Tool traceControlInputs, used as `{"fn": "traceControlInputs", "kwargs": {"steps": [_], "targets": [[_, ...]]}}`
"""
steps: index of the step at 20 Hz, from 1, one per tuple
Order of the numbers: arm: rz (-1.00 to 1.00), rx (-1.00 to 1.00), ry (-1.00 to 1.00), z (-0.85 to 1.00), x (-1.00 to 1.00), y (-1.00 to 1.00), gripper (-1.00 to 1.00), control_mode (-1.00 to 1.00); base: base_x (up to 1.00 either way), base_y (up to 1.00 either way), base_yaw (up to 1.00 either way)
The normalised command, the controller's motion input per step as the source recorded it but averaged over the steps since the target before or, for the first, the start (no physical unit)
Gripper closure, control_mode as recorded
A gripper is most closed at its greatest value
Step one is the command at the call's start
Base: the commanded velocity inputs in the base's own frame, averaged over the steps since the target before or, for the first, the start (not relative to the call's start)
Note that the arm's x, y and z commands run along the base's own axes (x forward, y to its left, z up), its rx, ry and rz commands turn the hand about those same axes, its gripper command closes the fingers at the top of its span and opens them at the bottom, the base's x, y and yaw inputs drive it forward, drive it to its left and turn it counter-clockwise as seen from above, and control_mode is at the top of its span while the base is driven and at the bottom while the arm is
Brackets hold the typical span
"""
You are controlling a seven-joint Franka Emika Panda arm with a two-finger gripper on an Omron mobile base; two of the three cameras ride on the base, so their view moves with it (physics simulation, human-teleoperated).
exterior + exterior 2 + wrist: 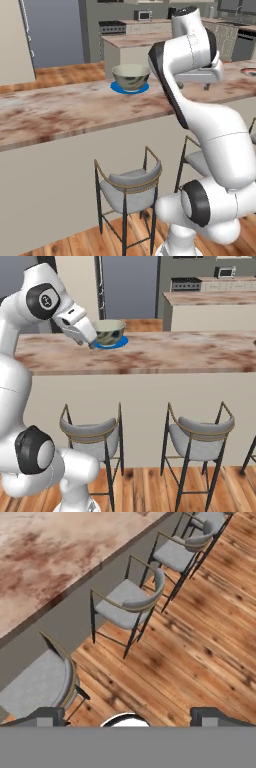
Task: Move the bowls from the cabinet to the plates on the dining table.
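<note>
One stone-look bowl (131, 76) (109, 331) stands upright on the blue plate (118, 89) (120, 344) on the marble dining table (60, 112) (175, 353). At the right edge of the left base view a sliver of the reddish-brown plate (249, 71) shows. My gripper (194, 86) (92, 345) (130, 717) hangs open with nothing in it, nearer to me than the bowl, over the floor in front of the table and pointing down. Its fingertips (46, 716) stand wide apart in the hand view, above the floor. The cabinet is out of view.
Grey-seated stools with thin dark legs (131, 184) (200, 433) (129, 604) line the table's near side on a wood floor (200, 637). A shorter marble island (131, 42) (210, 298), a stove (112, 25) and a microwave (227, 271) stand behind the table.
</note>
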Motion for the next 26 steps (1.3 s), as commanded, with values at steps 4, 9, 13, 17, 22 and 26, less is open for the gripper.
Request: {"fn": "traceControlInputs", "kwargs": {"steps": [4, 9, 13, 17, 22, 26], "targets": [[-0.1, 0.01, -0.06, -0.47, -0.14, 0.09, -1.0, -1.0, 0.0, 0.0, 0.0], [-0.03, 0.0, -0.11, -0.5, -0.56, 0.11, -1.0, -1.0, 0.0, 0.0, 0.0], [-0.06, 0.0, -0.12, -0.35, -0.41, 0.0, -1.0, -1.0, 0.0, 0.0, 0.0], [0.0, 0.0, -0.08, -0.09, -0.02, 0.0, -1.0, -1.0, 0.0, 0.0, 0.0], [0.05, 0.05, -0.03, 0.0, 0.0, 0.0, -1.0, -1.0, 0.0, 0.0, 0.0], [0.17, 0.09, 0.0, 0.0, 0.05, 0.0, -1.0, -1.0, 0.0, 0.0, 0.0]]}}
